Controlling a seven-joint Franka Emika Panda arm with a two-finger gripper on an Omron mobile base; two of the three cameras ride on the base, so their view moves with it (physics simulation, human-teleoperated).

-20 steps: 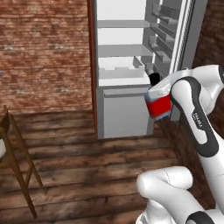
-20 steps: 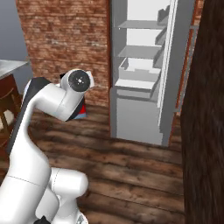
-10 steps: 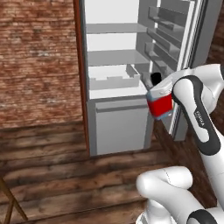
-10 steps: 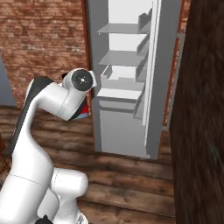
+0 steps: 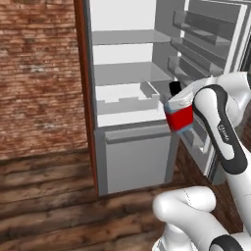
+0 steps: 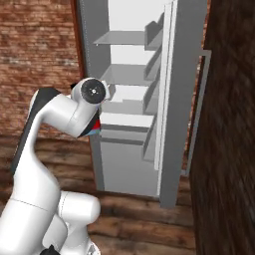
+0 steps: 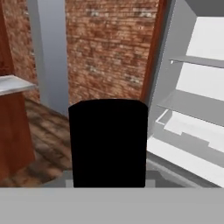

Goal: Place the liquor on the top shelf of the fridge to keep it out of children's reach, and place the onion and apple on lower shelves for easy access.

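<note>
**Liquor carried in front of the open fridge**

The liquor (image 5: 180, 113) is being held by the jaws, which are clenched on it; the fingers themselves are being hidden behind the bottle and the white forearm. The bottle is being kept upright in the left base view, its black cap uppermost, pale blue shoulders beneath and the red body below. It is being carried in the air in front of the fridge (image 5: 137, 162), at about the level of the white drawer fronts and below both grey boards, and is not being rested on any shelf.

In the right base view only a sliver of the red body (image 6: 97, 126) is being shown beside the arm's dark round joint. In the hand view the black cap (image 7: 108, 142) is being presented close to the lens.

The fridge is being seen with its door swung open to the right, the door racks (image 5: 196, 54) exposed. The top shelf (image 5: 128, 36) and the lower shelves (image 5: 130, 73) are being observed bare. A brick wall (image 5: 39, 73) is being seen to the left, above a wooden floor (image 5: 54, 196).
</note>
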